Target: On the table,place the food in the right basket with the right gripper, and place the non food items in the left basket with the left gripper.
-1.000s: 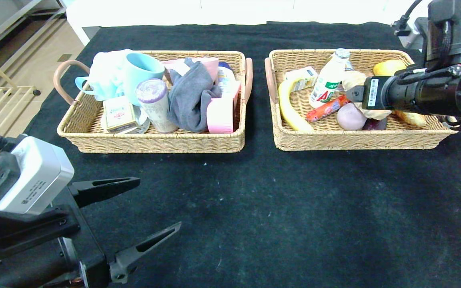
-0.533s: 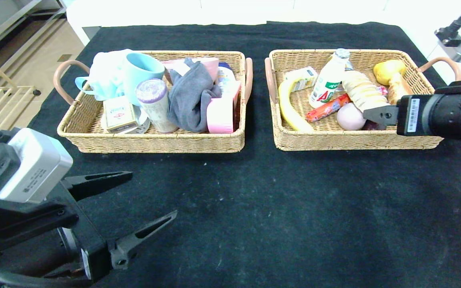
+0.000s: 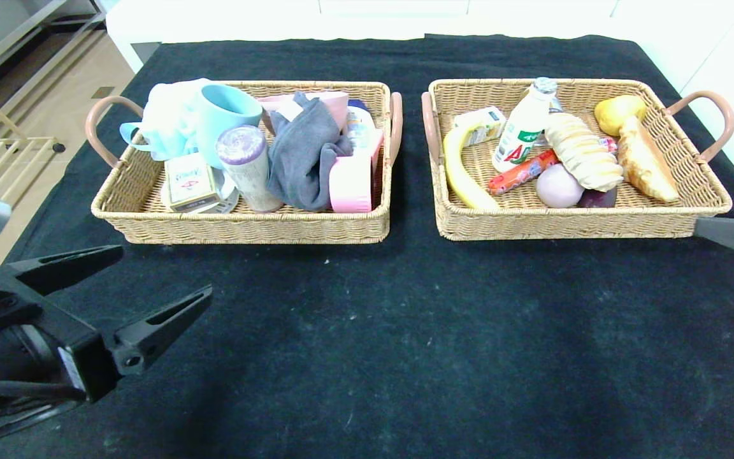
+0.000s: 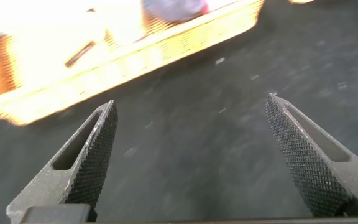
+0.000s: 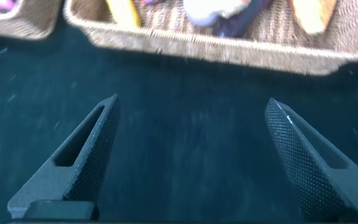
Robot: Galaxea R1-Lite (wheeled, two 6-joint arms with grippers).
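While both baskets sit side by side along the table's [image 3: 405, 331] far edge, the left basket [image 3: 246, 226] holds the non-food stuff and the right basket [image 3: 571, 223] holds the food, bread roll [image 3: 582, 159] included. Left gripper [image 3: 115, 287] hangs over the near left corner, fingers spread wide, gripping nothing. Right gripper [image 5: 191, 155] is by the right edge, just in front of the right basket, also wide open and empty.
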